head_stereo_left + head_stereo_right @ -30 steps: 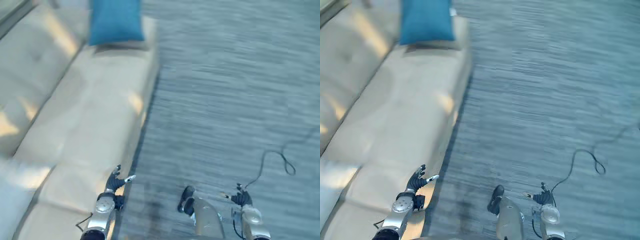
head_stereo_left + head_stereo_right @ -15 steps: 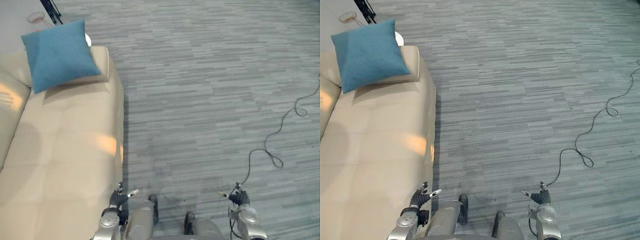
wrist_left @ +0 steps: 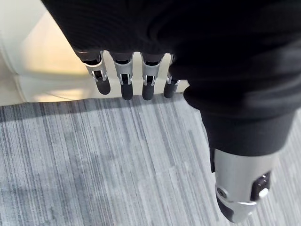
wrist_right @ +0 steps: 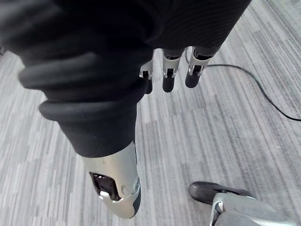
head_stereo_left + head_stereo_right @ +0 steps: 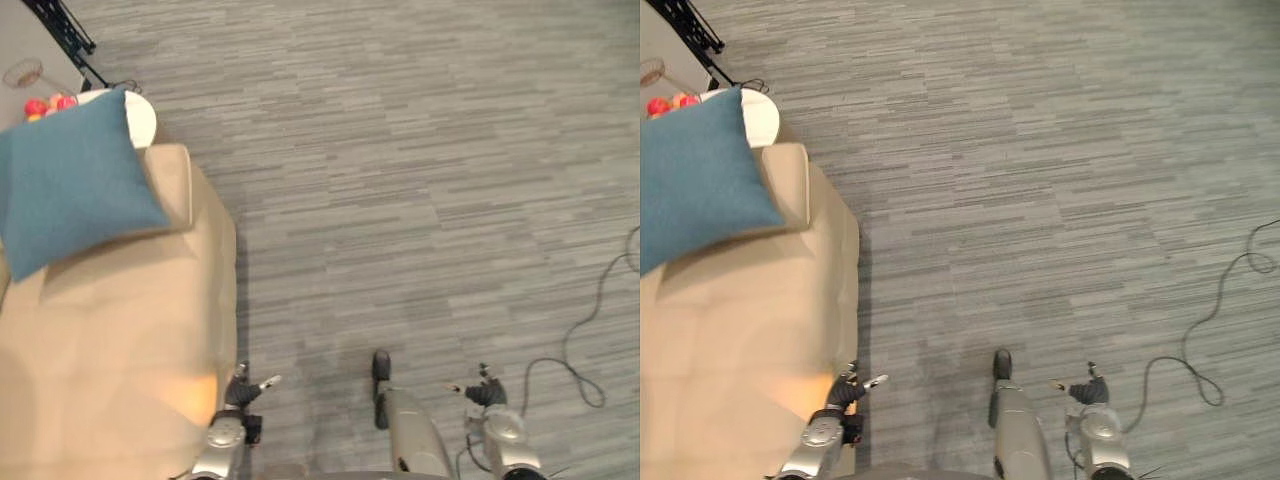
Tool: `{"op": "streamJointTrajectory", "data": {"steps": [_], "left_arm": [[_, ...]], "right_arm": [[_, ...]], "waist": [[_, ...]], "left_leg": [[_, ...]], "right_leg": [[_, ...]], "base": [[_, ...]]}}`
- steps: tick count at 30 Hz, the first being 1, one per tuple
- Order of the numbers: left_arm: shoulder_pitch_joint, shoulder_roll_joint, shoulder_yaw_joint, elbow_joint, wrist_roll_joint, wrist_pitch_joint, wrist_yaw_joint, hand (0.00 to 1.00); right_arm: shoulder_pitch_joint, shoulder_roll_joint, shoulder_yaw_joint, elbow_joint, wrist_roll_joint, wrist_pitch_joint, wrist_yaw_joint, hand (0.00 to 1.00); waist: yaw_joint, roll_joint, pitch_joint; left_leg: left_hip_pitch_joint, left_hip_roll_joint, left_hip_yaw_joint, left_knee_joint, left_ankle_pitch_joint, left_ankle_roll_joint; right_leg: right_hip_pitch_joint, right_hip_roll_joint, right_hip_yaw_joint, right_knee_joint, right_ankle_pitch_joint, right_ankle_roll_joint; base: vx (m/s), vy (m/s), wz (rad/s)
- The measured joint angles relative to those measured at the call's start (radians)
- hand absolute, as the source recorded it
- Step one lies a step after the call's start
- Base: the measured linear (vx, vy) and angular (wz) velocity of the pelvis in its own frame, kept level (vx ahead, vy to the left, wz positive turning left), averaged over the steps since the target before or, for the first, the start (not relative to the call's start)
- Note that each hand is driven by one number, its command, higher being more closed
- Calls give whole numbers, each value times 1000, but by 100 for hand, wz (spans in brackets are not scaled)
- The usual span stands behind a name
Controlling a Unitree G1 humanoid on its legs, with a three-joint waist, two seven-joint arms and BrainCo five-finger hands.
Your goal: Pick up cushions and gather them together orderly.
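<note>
The left hand [image 5: 242, 393] is held over the floor [image 5: 420, 180], just beside the front edge of the sofa [image 5: 120, 340]; the seat is found to the left of this hand. The right hand [image 5: 483, 392] is held over the floor too, well apart from the sofa, on its right. Far ahead of the left hand and to its left, a cushion [image 5: 70, 185] is leaned against the armrest [image 5: 178, 185] at the far end of the sofa. Behind the armrest, even farther from the left hand, a small table [image 5: 143, 115] is placed, partly hidden by the cushion. Beyond it, a stand [image 5: 65, 45] is set on the floor.
</note>
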State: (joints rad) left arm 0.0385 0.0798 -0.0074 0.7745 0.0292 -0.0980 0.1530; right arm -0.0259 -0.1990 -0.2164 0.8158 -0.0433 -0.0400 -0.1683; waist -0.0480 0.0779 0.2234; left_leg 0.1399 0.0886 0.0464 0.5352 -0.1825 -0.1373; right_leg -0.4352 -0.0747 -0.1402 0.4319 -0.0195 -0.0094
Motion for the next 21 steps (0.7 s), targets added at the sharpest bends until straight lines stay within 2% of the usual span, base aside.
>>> {"op": "streamJointTrajectory", "data": {"steps": [1, 2, 3, 4, 5, 7, 8, 9, 10, 11, 13, 14, 15, 16, 17, 18, 19, 20, 21], "left_arm": [[0, -18, 17, 1, -1, 1, 0, 0], [2, -32, 18, -6, -2, -1, 0, 0], [3, -35, 18, -12, -3, -1, 0, 0], [6, -36, 17, -17, -8, -1, 0, 0], [18, -36, 16, -38, -20, -1, 0, 0], [29, -36, 18, -48, -22, -2, 0, 0], [37, -39, 18, -48, -23, 0, 0, 0], [49, -43, 18, -48, -23, 1, 0, 0], [58, -42, 20, -35, -25, 4, 1, 0], [56, -32, 36, -40, -25, 0, 1, 0], [64, -39, 61, -35, -26, 5, 0, 0], [88, -41, 54, -33, -29, 5, -1, 0], [102, -40, 49, -28, -29, 5, -2, 0], [104, -35, 48, -22, -29, 6, -2, 0], [99, -22, 45, -8, -29, 7, -2, 0], [99, -20, 45, -6, -29, 7, -1, 0], [108, -19, 45, -5, -29, 7, 0, 0], [111, -19, 43, -5, -30, 7, 0, 0], [103, -23, 42, -7, -37, 7, 0, 0]], "right_arm": [[5, 2, 8, 0, 2, 0, 0, 0], [17, 17, 30, -8, 4, 0, -2, 0], [15, 28, 30, -14, 5, -1, -2, 0], [12, 28, 29, -18, 8, -3, -2, 0], [11, 33, 29, -24, 16, -12, -2, 0], [-16, 32, 20, -4, 15, -19, -3, 0], [-30, 30, 9, 11, 15, -18, -3, 0], [-30, 24, 4, 24, 15, -18, -3, 0], [-31, 27, 1, 63, 14, -15, -3, 0], [-29, 26, 0, 65, 14, -15, -3, 0], [-34, 24, 1, 72, 11, -15, -2, 0], [-28, 24, -1, 87, 1, -15, -3, 0], [-19, 26, -1, 95, -1, -15, -2, 0], [-11, 29, -1, 100, -4, -15, -1, 0], [6, 36, -1, 103, -6, -15, 0, 0], [18, 36, 0, 103, -6, -14, 1, 0], [24, 37, 0, 102, -6, -14, 3, 0], [35, 37, 0, 101, -6, -15, 6, 0], [51, 41, 0, 91, -6, -16, 16, 0]], "waist": [[3, -3, 7], [17, 0, 13], [33, -12, 22], [43, -21, 24], [67, -38, 17], [88, -31, 23], [91, -19, 25], [91, -3, 22], [104, -9, 23], [108, -19, 16], [116, -22, 17], [113, -34, 10], [106, -46, 4], [93, -60, -3], [78, -78, -9], [70, -80, -8], [63, -72, -8], [62, -67, -10], [63, -61, -15]], "left_leg": [[-59, 27, 10, 166, 131, -22], [-169, 105, 61, 433, 93, 28], [-249, 142, 113, 551, 47, 73], [-292, 149, 140, 570, 27, 79], [-388, 144, 189, 520, -7, 93], [-482, 117, 232, 275, -21, 103], [-491, 85, 253, 52, 2, 78], [-479, 69, 269, -105, 54, 43], [-420, 21, 322, -221, 146, 171], [-435, -5, 306, -194, 108, 204], [-442, -13, 288, -116, 46, 238], [-400, -28, 275, -97, -9, 246], [-358, -59, 245, -109, -45, 242], [-336, -81, 223, -116, -58, 247], [-290, -121, 161, -126, -76, 256], [-250, -135, 127, -135, -77, 259], [-197, -141, 88, -152, -77, 259], [-172, -142, 69, -160, -77, 259], [-127, -142, 10, -176, -77, 259]], "right_leg": [[72, -1, -12, -15, -41, -3], [190, 10, -39, -60, -67, -14], [271, 10, -47, -98, -81, -20], [309, 5, -49, -129, -84, -21], [382, -8, -54, -206, -95, -6], [456, -20, -63, -269, -110, 24], [497, -34, -70, -284, -134, 58], [528, -34, -82, -296, -149, 76], [594, -59, -78, -321, -175, 97], [601, -73, -85, -325, -144, 92], [599, -87, -79, -245, -138, 120], [543, -127, -62, -6, -143, 188], [486, -156, -34, 169, -97, 267], [440, -171, -2, 291, -37, 276], [341, -179, 48, 538, -56, 279], [289, -177, 58, 628, -102, 255], [245, -171, 46, 644, -154, 209], [226, -171, 28, 623, -179, 179], [183, -164, -7, 530, -216, 135]], "base": [[652, -150, 38], [719, -151, 42], [677, -129, 28], [492, -55, 11], [498, -7, 3], [552, 77, 7], [506, 166, 11], [641, 220, 20], [762, 267, 41], [658, 228, 43], [568, 241, 44], [596, 258, 63], [494, 200, 76], [404, 91, 117], [499, 46, 134], [600, 2, 150], [504, -27, 100], [504, -36, 106], [398, -46, 102]]}}
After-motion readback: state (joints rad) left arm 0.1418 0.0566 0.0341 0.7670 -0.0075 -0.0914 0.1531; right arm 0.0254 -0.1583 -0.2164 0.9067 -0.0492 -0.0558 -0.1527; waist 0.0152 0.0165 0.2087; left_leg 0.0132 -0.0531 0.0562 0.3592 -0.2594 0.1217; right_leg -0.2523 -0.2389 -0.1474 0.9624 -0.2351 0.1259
